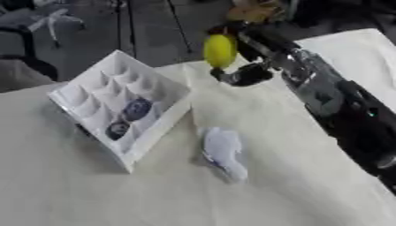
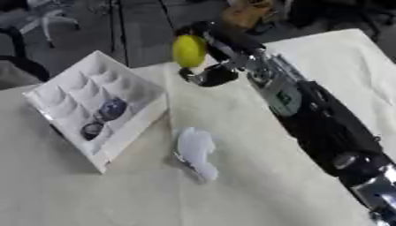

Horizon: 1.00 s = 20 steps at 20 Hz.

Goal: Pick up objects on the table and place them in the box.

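Tabletop: blurred right hand (image 1: 241,73) gripping lemon (image 1: 219,50)

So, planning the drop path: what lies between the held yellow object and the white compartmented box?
Only bare cloth-covered table between yellow object and box, per left eye view.

Blurred dark items (image 1: 127,117) in box (image 1: 74,95)

A: What lies beyond the desk (image 1: 93,194)?
B: Dark floor (image 1: 147,31), a pale chair base (image 1: 54,20) far left, something brownish (image 2: 246,13) near the top edge.
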Available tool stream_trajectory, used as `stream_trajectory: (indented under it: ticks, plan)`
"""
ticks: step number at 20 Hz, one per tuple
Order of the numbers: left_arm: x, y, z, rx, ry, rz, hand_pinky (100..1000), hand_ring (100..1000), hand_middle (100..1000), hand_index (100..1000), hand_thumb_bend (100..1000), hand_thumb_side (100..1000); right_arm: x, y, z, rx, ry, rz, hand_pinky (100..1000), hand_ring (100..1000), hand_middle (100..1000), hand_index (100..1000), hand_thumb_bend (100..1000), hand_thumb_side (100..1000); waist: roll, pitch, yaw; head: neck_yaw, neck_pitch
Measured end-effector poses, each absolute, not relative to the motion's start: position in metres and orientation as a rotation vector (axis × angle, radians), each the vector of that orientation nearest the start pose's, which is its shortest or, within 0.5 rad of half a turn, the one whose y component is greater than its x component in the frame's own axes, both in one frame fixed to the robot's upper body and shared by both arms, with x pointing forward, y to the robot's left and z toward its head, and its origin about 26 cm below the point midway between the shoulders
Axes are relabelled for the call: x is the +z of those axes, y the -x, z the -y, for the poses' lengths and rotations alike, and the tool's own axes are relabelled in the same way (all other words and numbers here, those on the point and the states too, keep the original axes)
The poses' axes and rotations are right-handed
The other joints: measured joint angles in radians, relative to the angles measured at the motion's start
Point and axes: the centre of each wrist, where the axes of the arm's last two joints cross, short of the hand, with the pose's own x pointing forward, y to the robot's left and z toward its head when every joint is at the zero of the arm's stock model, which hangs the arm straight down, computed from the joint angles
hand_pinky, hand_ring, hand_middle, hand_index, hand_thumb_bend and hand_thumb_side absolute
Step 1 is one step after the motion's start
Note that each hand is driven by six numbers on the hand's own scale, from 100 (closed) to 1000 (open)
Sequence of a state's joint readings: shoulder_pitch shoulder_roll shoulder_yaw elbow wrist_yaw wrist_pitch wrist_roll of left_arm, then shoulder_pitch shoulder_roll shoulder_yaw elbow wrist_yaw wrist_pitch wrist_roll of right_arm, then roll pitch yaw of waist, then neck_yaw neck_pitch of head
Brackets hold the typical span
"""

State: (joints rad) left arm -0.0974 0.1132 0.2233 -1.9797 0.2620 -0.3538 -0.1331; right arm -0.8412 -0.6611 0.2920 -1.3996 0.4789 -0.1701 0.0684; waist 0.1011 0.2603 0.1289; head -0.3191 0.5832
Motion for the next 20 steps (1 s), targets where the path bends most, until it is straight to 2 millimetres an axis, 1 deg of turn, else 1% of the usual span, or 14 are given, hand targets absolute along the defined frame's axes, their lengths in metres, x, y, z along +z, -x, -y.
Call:
stream_trajectory:
  ticks: [2,6,10,15,20]
  plan:
    - [0.132,-0.274,-0.302,0.032,0.043,2.459,662,636,744,832,188,1000,0.261,-0.419,0.261,1.269,0.859,2.058,159,201,790,799,100,308,-0.002,-0.003,0.015,-0.013,-0.004]
    - [0.135,-0.275,-0.3,0.029,0.062,2.464,662,636,744,832,189,1000,0.249,-0.425,0.254,1.302,0.812,2.012,159,197,790,797,100,312,-0.003,-0.004,0.035,-0.032,-0.013]
    - [0.136,-0.277,-0.298,0.019,0.081,2.466,663,636,744,832,189,1000,0.24,-0.43,0.255,1.322,0.79,1.97,159,194,788,799,100,317,-0.003,-0.004,0.062,-0.046,-0.014]
    - [0.137,-0.278,-0.295,0.012,0.102,2.468,663,636,744,833,187,1000,0.234,-0.433,0.257,1.36,0.761,1.938,158,192,788,799,100,320,-0.003,-0.005,0.09,-0.048,-0.014]
    - [0.137,-0.279,-0.292,-0.004,0.129,2.47,664,636,743,832,187,1000,0.23,-0.437,0.261,1.381,0.747,1.899,158,190,790,802,100,326,-0.003,-0.008,0.128,-0.047,-0.014]
